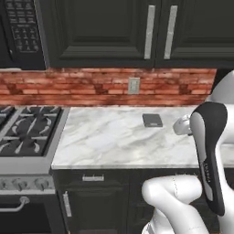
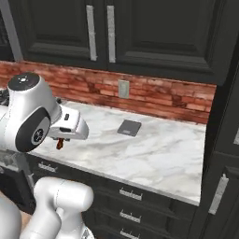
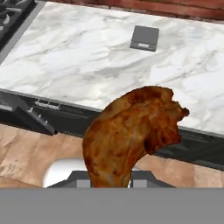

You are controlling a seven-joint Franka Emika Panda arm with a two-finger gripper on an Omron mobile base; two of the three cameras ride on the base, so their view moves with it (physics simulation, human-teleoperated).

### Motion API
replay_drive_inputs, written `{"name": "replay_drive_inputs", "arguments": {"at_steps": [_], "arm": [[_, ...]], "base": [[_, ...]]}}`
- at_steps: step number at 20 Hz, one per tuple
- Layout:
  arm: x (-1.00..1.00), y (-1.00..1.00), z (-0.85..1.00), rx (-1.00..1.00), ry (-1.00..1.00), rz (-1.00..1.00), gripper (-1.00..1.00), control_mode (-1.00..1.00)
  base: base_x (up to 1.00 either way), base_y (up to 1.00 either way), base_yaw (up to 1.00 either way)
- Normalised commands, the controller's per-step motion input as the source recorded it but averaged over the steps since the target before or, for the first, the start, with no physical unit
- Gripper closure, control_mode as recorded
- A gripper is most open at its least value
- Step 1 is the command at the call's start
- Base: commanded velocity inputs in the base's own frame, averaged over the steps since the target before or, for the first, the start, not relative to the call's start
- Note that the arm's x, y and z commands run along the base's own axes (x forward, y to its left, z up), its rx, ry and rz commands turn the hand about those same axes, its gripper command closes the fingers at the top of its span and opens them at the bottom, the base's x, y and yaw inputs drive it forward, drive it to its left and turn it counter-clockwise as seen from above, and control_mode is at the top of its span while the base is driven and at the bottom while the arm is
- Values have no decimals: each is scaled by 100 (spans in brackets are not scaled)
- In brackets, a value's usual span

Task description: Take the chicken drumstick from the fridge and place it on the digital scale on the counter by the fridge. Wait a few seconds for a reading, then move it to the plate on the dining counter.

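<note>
Drumstick (image 3: 133, 131), reddish-brown, one piece: clamped between my fingers (image 3: 109, 184), meaty end outward and filling the middle of the hand view, thin end running down to the tips; in the right base view a small red-brown bit of it (image 2: 59, 144) hangs under my white hand, out in front of the cabinet fronts and above the near edge of the surface. Digital scale (image 1: 152, 120), dark grey square slab, one: flat on the marble, toward the back near the brick wall, well apart from the drumstick; nothing rests on it. Surface (image 1: 109, 141), white marble with grey veins: carries the scale, bordered on one side by the stove. Stove (image 1: 27, 132), black grates with a grey rim: set flush against the surface's left end as the left base view shows it. Brick backsplash (image 1: 91, 87), red: runs along the back, with a pale outlet plate (image 1: 133, 85) mounted just above the scale's spot. Upper cabinets (image 1: 137, 32), black with long silver handles: hang above the brick. Lower drawers (image 2: 135, 200), black with small silver pulls: sit beneath the marble. Floor (image 3: 26, 153), tan tile: visible below my hand in the hand view.
</note>
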Motion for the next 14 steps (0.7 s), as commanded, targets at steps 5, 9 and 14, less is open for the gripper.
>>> {"name": "replay_drive_inputs", "arguments": {"at_steps": [5,9,14], "arm": [[0,0,0,0,0,0,100,100],[0,0,0,0,0,0,100,100],[0,0,0,0,0,0,100,100]], "base": [[14,-44,-39],[50,38,-52],[41,8,-28]]}}
